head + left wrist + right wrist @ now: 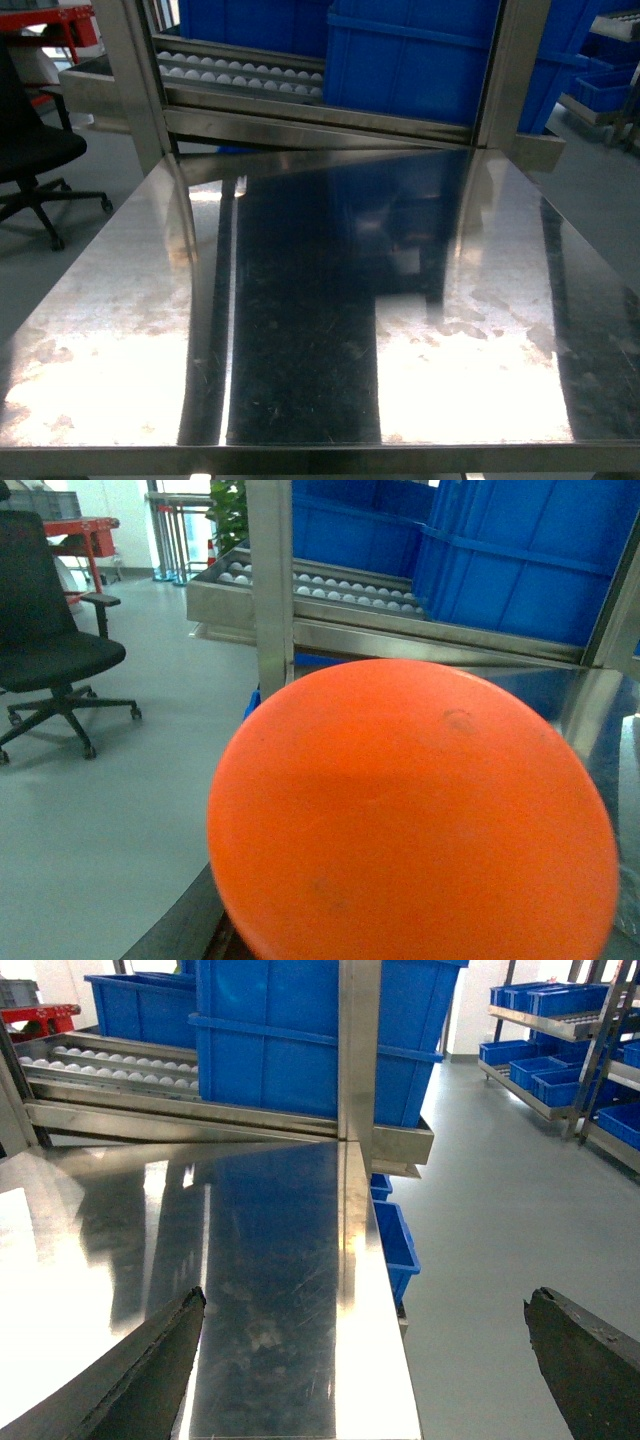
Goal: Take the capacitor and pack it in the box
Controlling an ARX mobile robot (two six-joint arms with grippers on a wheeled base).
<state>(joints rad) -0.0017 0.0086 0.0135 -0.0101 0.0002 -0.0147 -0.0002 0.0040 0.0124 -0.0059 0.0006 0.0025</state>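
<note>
A big round orange thing [410, 810] fills most of the left wrist view, very close to the camera. I cannot tell whether it is the capacitor. It covers my left gripper's jaws; only a dark strip [200, 930] shows at its lower left edge. My right gripper [365, 1295] is open, with dark fingers [150, 1370] spread wide and nothing between them. It hangs over the right edge of the steel table [250, 1260]. The box is out of view. Neither gripper shows in the head view.
The steel table [300, 330] lies in front of me. Behind it are a steel frame post [135, 80], a roller rack [240, 75] and large blue bins [410, 60]. A black office chair [50, 650] stands on the floor at the left. Shelves with blue bins [560, 1030] are at the far right.
</note>
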